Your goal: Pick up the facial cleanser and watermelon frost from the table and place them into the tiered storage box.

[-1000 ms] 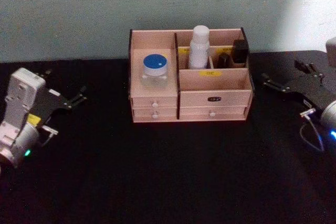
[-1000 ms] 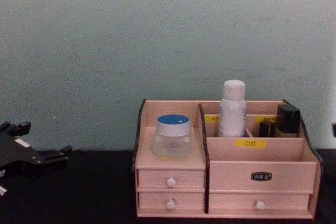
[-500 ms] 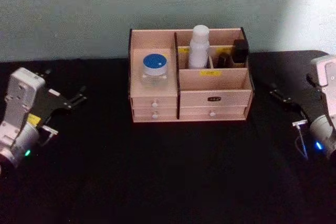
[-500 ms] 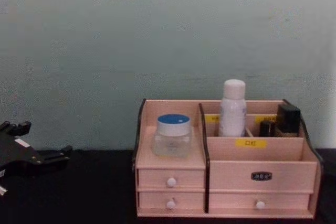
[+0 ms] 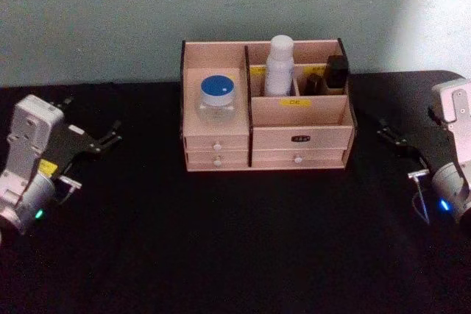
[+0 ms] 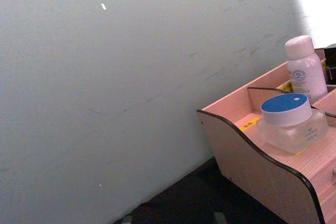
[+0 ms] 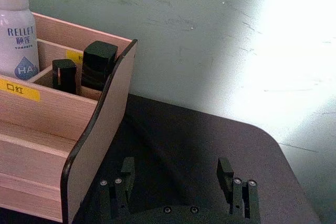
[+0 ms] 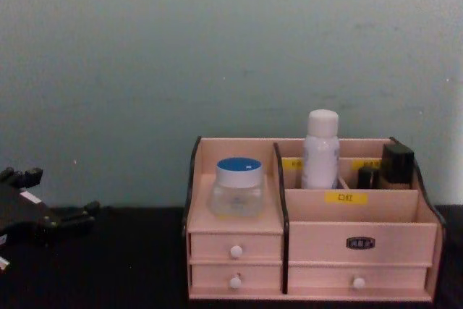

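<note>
Standing inside: facial cleanser (image 5: 279,65) – upright in rear middle compartment of tiered storage box (image 5: 302,137), just beside two small black bottles (image 5: 337,72).
Resting: watermelon frost (image 5: 217,98) – on left raised shelf of same box, above small white-knobbed drawers (image 5: 217,150), blue lid up.
Box position: centred on black table (image 5: 235,240), back against pale green wall (image 5: 110,12).
Left gripper (image 5: 109,140): parked well left of box, low over table; fingers spread, holding nothing.
Right gripper (image 7: 177,177): parked well right of box, near its dark side trim; fingers parted, nothing between them.
Wrist views: jar and white bottle seen from left; bottle label, black bottles and yellow label (image 7: 19,89) from right.
</note>
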Robot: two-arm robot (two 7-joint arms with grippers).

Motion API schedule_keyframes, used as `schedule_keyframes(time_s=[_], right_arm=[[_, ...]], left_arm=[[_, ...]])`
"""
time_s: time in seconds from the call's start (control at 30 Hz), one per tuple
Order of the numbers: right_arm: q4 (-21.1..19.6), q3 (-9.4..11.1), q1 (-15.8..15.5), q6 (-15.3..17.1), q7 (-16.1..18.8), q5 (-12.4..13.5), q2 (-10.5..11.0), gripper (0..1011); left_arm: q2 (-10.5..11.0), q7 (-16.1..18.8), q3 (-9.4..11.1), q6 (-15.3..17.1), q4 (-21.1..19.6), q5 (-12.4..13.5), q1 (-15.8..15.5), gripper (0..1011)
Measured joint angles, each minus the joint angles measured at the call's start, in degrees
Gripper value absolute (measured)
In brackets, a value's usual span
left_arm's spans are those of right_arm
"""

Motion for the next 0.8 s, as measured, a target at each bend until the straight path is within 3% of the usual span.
schedule_keyframes(time_s=[0.8], right_arm=[[-0.12,-0.09,-0.07,-0.13,-0.29,-0.08,0.00,1000]], left_arm=[[0.00,0.00,0.00,0.00,0.00,0.00,0.00,1001]])
